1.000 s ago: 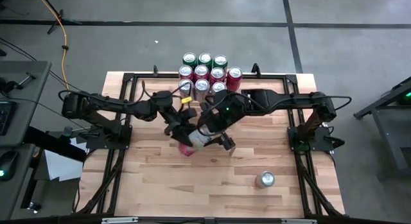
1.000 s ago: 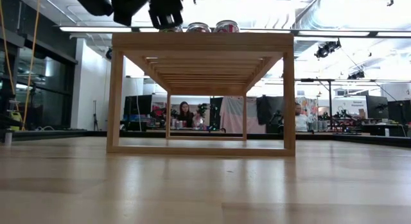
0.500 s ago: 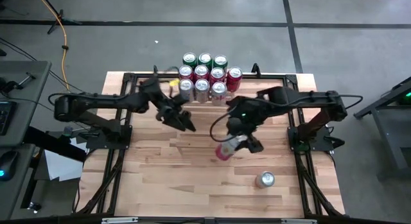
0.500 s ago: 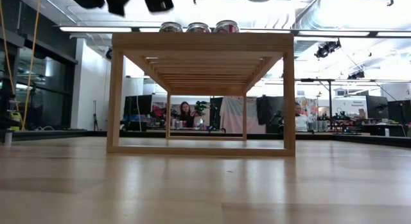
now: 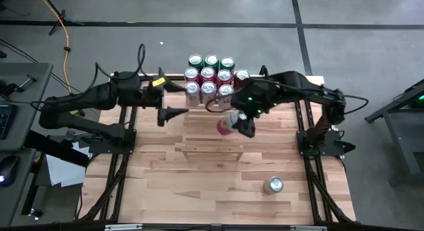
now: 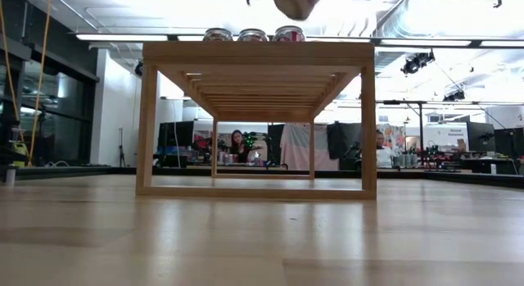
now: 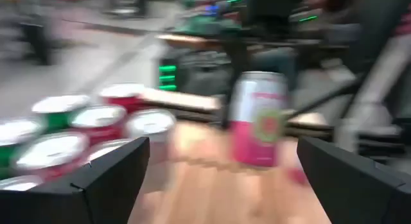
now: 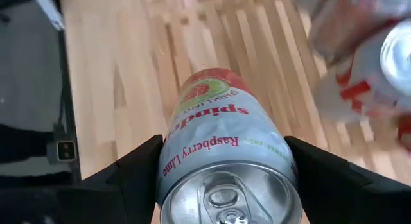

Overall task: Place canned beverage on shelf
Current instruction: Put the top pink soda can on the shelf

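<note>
Right gripper (image 5: 233,121) fingers pinch the silver-and-pink raspberry-lime can (image 8: 226,161) above the slatted shelf (image 5: 199,135), near stacked cans (image 5: 211,75). Left gripper (image 5: 173,113) fingers spread, empty.

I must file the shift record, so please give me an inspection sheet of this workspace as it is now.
Surface: wooden tabletop, bare wood in front of the rack.
Job's things: pink can above the shelf; ten cans grouped at the shelf's far end; one silver can upright on the tabletop, front right.
Clutter: nothing seen.
Grippers: right gripper holds the pink can, jaws closed on its sides; left gripper beside the shelf's left edge, jaws open and empty.
Cables: orange cable on the floor, far left.
Surroundings: grey floor; a person seated behind, in the low view.
</note>
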You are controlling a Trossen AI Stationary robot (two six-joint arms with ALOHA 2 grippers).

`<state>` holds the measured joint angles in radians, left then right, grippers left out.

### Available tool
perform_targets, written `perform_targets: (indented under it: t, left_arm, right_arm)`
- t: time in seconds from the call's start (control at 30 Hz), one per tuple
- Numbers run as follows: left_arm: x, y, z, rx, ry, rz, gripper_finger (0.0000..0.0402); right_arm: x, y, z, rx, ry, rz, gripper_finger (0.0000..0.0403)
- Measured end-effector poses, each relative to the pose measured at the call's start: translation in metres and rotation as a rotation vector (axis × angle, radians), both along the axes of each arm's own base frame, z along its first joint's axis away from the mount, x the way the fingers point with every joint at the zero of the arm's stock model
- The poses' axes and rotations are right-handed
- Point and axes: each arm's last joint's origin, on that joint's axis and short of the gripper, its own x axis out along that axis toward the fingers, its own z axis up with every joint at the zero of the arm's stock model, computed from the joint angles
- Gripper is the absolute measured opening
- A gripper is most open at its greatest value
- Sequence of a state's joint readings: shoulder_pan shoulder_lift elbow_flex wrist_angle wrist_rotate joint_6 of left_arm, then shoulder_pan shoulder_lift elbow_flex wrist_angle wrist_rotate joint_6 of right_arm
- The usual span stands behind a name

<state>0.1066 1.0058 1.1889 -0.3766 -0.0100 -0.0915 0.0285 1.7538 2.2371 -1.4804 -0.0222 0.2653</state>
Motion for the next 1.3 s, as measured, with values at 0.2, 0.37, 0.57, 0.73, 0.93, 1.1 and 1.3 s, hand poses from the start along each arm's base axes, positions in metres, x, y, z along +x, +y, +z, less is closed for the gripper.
perform_targets:
  t: [0.2,0.37,0.57,0.73,0.93,1.1,1.3]
  left_arm:
    - [0.0,-0.004,0.002,0.051,0.008,0.096,0.0385]
    - [0.009,-0.007,-0.018,0.006,0.003,0.089,0.0385]
    - [0.02,-0.017,-0.041,-0.1,-0.085,0.06,0.0385]
    - [0.036,-0.028,-0.063,-0.108,-0.047,0.019,0.0385]
    - [0.068,-0.039,-0.09,-0.044,0.048,-0.04,0.0385]
    - [0.091,-0.046,-0.113,-0.013,0.098,-0.065,0.0385]
    - [0.111,-0.045,-0.125,-0.023,0.05,-0.022,0.0385]
  right_arm:
    - [0.04,-0.01,-0.026,0.045,0.1,-0.076,0.0279]
    - [0.057,-0.02,-0.053,0.04,0.224,-0.1,0.0279]
    - [0.058,-0.023,-0.054,0.025,0.218,-0.098,0.0279]
    - [0.058,-0.022,-0.052,0.004,0.204,-0.053,0.0279]
    - [0.059,-0.018,-0.05,-0.009,0.19,-0.01,0.0279]
    - [0.059,-0.017,-0.05,-0.016,0.182,0.005,0.0279]
    - [0.059,-0.017,-0.049,-0.015,0.176,0.013,0.0279]
